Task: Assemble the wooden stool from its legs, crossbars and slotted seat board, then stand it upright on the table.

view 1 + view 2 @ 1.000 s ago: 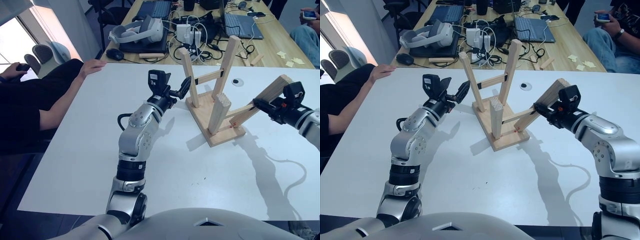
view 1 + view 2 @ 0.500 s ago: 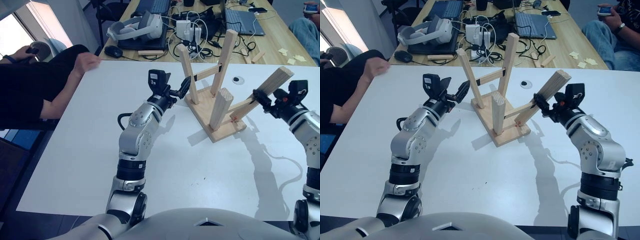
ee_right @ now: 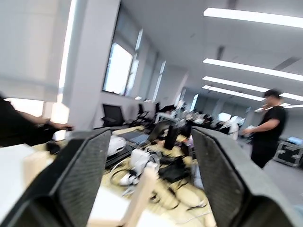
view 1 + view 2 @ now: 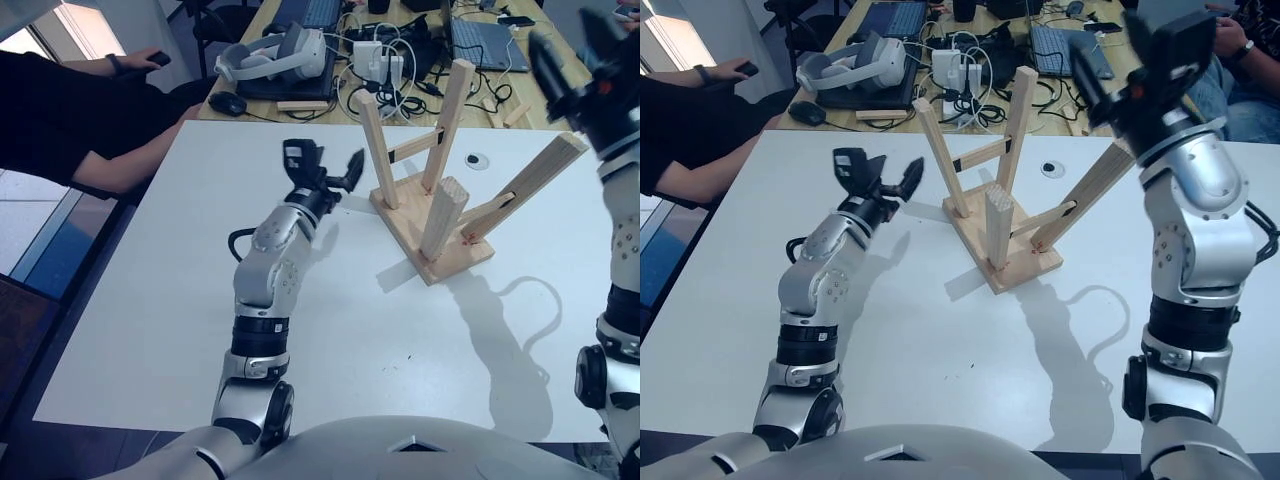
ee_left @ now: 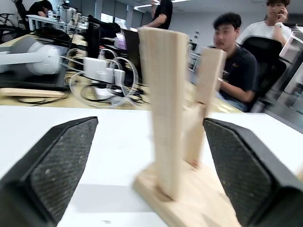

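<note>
Left eye view, and we start at the left pincer [image 4: 338, 178], hovering low over the far half of the surface [image 4: 200, 300]. Its fingers are spread wide with nothing between them, aimed at the stool [image 4: 432, 235] and just beside it without touching. From the left wrist view the two pads [image 5: 59, 168] frame the nearest upright leg [image 5: 165, 113], which stands beyond their tips, not inside the grip. On to the stool itself: it sits upside down toward the far edge, right of the middle, the seat board [image 4: 445, 262] flat on the surface and the legs pointing up. Three legs stand roughly upright, the far pair joined by a crossbar [image 4: 413, 151]. The fourth, the splayed leg [image 4: 530, 183], leans well out toward the right edge, tied to the front leg [image 4: 441, 212] by a second crossbar [image 4: 486, 214]. By my reading that one isn't seated square in its slot, though the joint is too small to tell for sure. Far right now: the right pincer [image 4: 1130, 65] hangs high above the surface, well apart from the stool, and the right wrist view shows its fingers [image 3: 83, 172] wide with nothing held. So assembly looks nearly done, with squaring that leg and turning the stool over left to do. The dangers? Flip it with the leg loose and leg and crossbar could drop out. A one-sided nudge from the left pincer could skid the seat board, since nothing braces it. And the right pincer, descending from up there, could clip the splayed leg and lever it further out.
</note>
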### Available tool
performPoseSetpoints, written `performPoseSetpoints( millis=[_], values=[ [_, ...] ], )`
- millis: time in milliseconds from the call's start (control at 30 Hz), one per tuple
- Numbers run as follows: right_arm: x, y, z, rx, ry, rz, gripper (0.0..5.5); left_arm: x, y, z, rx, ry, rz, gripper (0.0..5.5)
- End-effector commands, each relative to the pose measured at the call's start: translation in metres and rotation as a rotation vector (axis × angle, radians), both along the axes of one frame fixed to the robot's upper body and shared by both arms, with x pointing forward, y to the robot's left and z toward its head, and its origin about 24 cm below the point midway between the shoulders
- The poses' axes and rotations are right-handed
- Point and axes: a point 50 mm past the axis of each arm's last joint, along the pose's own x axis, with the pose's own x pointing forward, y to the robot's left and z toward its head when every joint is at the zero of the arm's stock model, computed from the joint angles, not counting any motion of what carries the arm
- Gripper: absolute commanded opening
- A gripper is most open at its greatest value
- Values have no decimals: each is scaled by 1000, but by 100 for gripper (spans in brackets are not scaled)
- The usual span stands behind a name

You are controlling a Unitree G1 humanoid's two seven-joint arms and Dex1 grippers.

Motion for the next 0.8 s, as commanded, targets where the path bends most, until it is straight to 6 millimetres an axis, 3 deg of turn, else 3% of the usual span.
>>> performPoseSetpoints(
  millis=[33,133,167,233,333,400,467,533,600,700,800],
  values=[
    [-22,-12,-93,-104,597,22,237,6,49,6,-60,-21,361,411],
    [-47,-39,-153,-174,1010,-51,190,7,55,10,-81,-29,426,411],
    [-49,-46,-165,-166,1071,-75,176,8,53,10,-86,-25,424,411],
    [-39,-48,-163,-129,1037,-84,146,9,49,8,-87,-10,411,411],
    [-17,-35,-138,-85,802,-44,89,9,47,2,-77,12,400,411],
    [-1,-20,-91,31,475,-16,65,7,51,-2,-38,-1,409,411],
    [1,-4,-39,125,170,32,34,4,59,-9,-18,-5,430,411],
    [-3,13,-4,148,0,73,11,4,61,-13,-26,-7,436,411],
    [-12,44,26,171,-115,167,11,6,59,-15,-33,-22,424,411],
    [-26,81,39,189,-121,301,11,9,56,-19,-51,-27,417,411],
    [-40,105,16,113,63,457,11,12,54,-22,-59,-23,406,411]
  ],
)
